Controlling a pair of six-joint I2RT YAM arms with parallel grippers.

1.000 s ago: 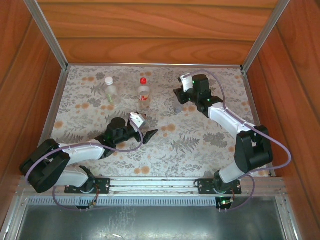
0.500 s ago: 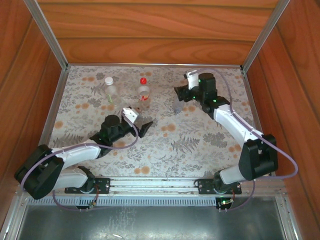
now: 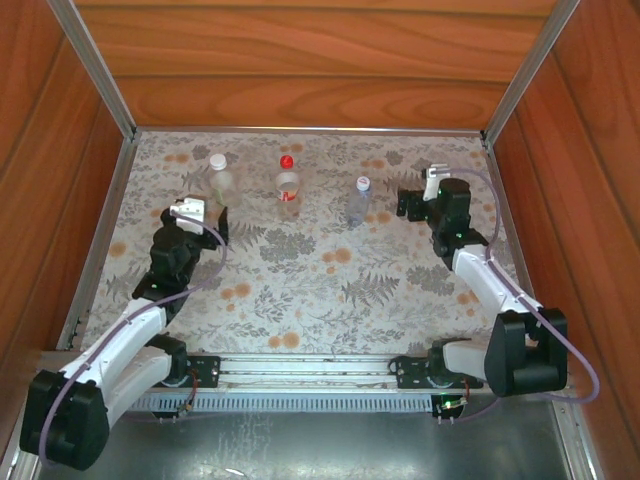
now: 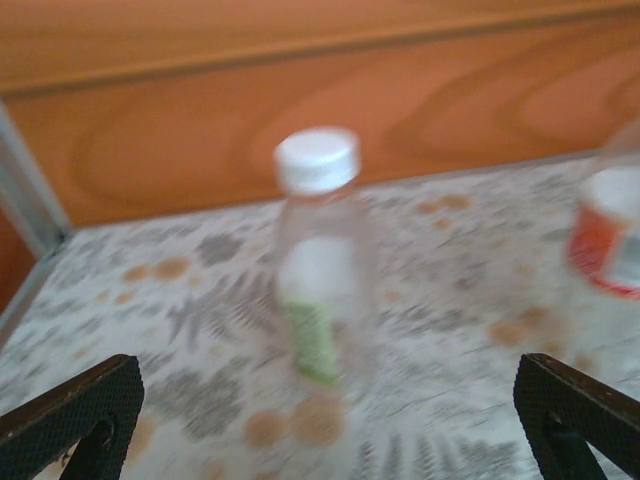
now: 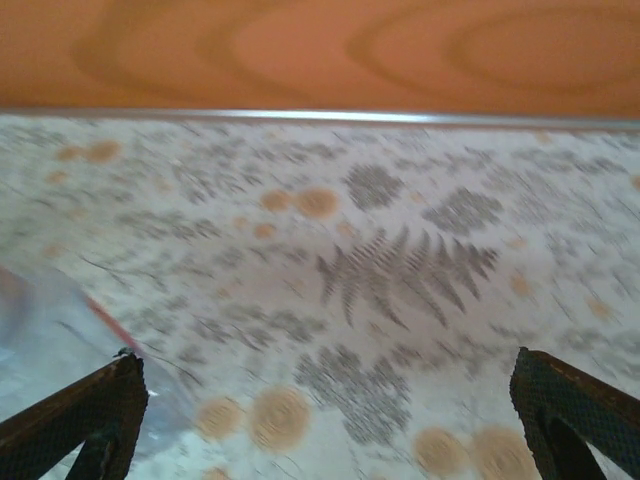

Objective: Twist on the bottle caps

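Three capped bottles (image 3: 288, 192) upright in a row, my claws both spread, empty.
Upper left in the overhead frame, my left claw (image 3: 193, 218) faces the white-capped bottle (image 3: 219, 180), just beyond and centred between its fingers (image 4: 80, 410); my right claw (image 3: 425, 195), upper right, sits farther off, right of the slim bottle (image 3: 359, 203).

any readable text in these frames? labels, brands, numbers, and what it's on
No text can be read in any view.
wide bottle: white and green label patch, blurred, no letters legible.
red-label bottle: red-orange label, too small from above and blurred in the left wrist view.
slim bottle: too small to tell whether it carries any print.
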